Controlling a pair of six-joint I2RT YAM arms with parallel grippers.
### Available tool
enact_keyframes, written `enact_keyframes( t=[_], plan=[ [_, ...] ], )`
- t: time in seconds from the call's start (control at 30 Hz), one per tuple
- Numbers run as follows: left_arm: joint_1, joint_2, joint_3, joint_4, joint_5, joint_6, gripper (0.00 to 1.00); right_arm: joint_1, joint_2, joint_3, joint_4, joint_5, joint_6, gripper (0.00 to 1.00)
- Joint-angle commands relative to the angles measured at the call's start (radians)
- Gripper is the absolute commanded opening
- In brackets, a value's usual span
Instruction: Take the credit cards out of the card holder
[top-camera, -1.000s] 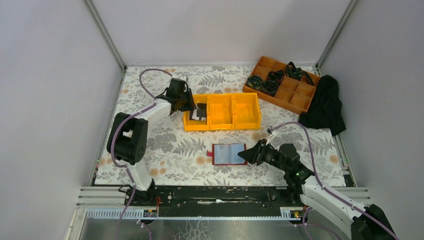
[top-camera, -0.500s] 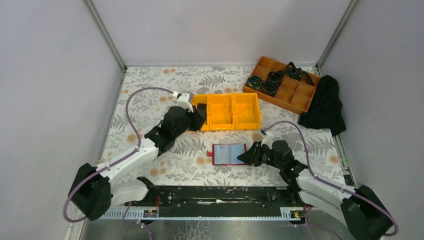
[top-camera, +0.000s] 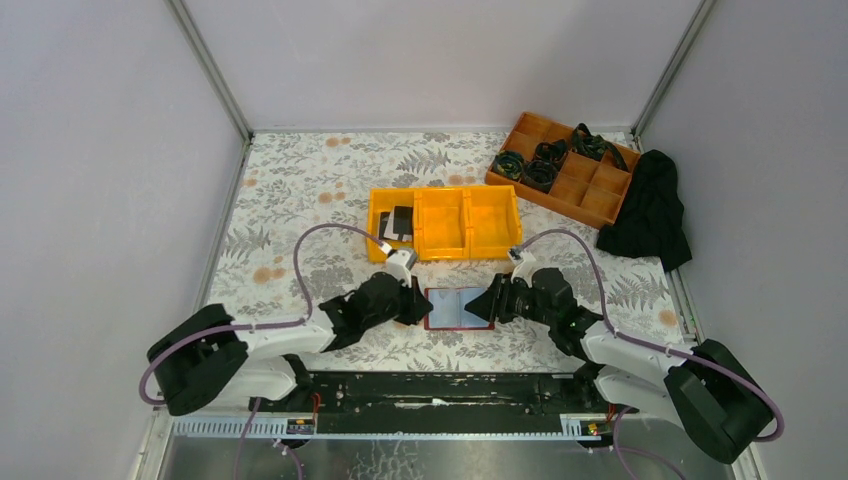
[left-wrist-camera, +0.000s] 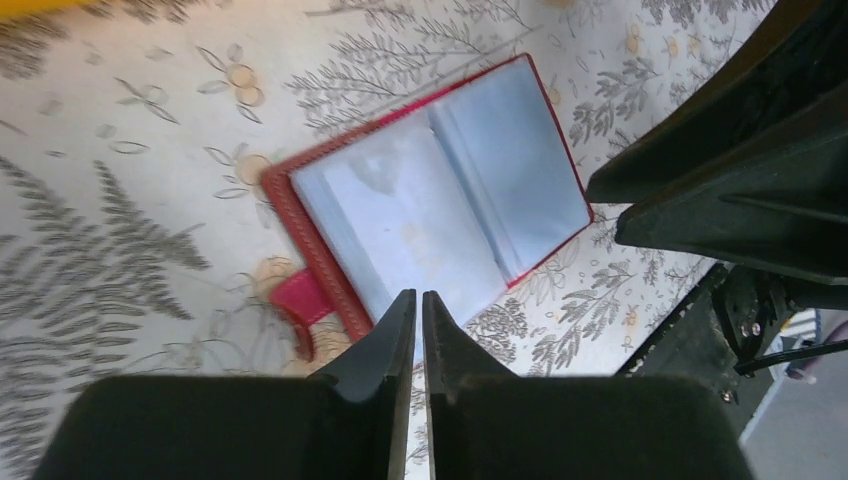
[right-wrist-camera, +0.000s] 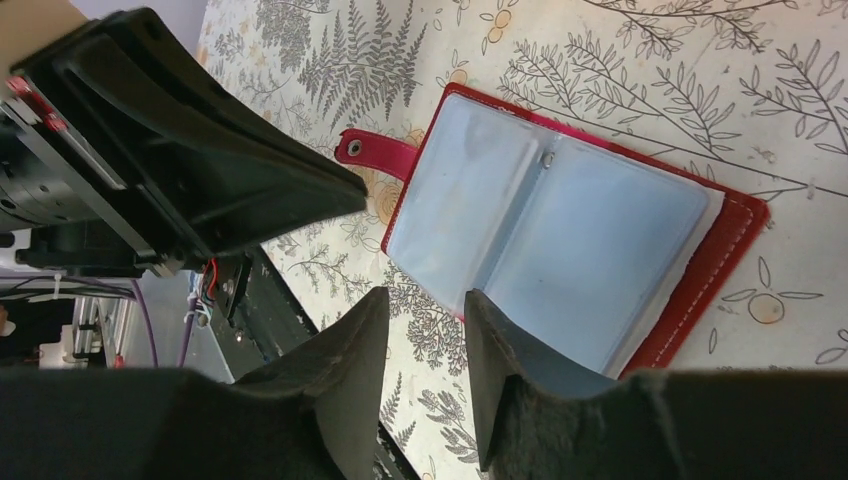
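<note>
The red card holder lies open on the table, blue-grey pockets up, with its strap tab to the left. It also shows in the left wrist view and the right wrist view. No card shows in its pockets. Black and grey-white credit cards lie in the left compartment of the yellow bin. My left gripper is at the holder's left edge, jaws shut and empty. My right gripper is at the holder's right edge, slightly open and empty, with one fingertip over the holder's near edge.
An orange divided tray with black coiled items stands at the back right. A black cloth lies beside it against the right wall. The two grippers face each other closely across the holder.
My left arm swung from the yellow bin's left compartment down to the holder's left edge. My right gripper moved down a little at the holder's right edge.
</note>
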Motion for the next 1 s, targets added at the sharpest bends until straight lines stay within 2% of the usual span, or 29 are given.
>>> enact_keyframes(
  t=[0.0, 0.13, 0.27, 0.37, 0.43, 0.53, 0.73, 0.97],
  plan=[
    [-0.047, 0.090, 0.006, 0.208, -0.010, -0.064, 0.13, 0.037, 0.029, 0.052, 0.048, 0.049, -0.026, 0.42],
    [-0.068, 0.177, 0.017, 0.286, -0.009, -0.084, 0.12, 0.051, 0.070, 0.051, 0.063, 0.065, -0.016, 0.42],
    [-0.074, 0.189, 0.019, 0.267, -0.044, -0.087, 0.11, 0.052, 0.065, 0.026, 0.047, 0.115, -0.015, 0.42],
    [-0.074, 0.147, 0.007, 0.216, -0.080, -0.081, 0.18, 0.052, 0.048, 0.017, 0.009, 0.177, -0.003, 0.42],
    [-0.073, 0.109, 0.005, 0.154, -0.111, -0.078, 0.26, 0.052, 0.047, 0.017, -0.006, 0.201, 0.002, 0.46],
    [-0.072, 0.086, 0.002, 0.116, -0.142, -0.075, 0.30, 0.052, 0.064, 0.018, 0.001, 0.196, 0.007, 0.47],
    [-0.072, 0.149, 0.032, 0.064, -0.183, -0.095, 0.31, 0.052, 0.105, 0.017, 0.032, 0.181, 0.022, 0.60],
    [-0.073, 0.185, 0.032, 0.085, -0.166, -0.104, 0.33, 0.052, 0.090, 0.016, 0.017, 0.169, 0.023, 0.63]
  ],
)
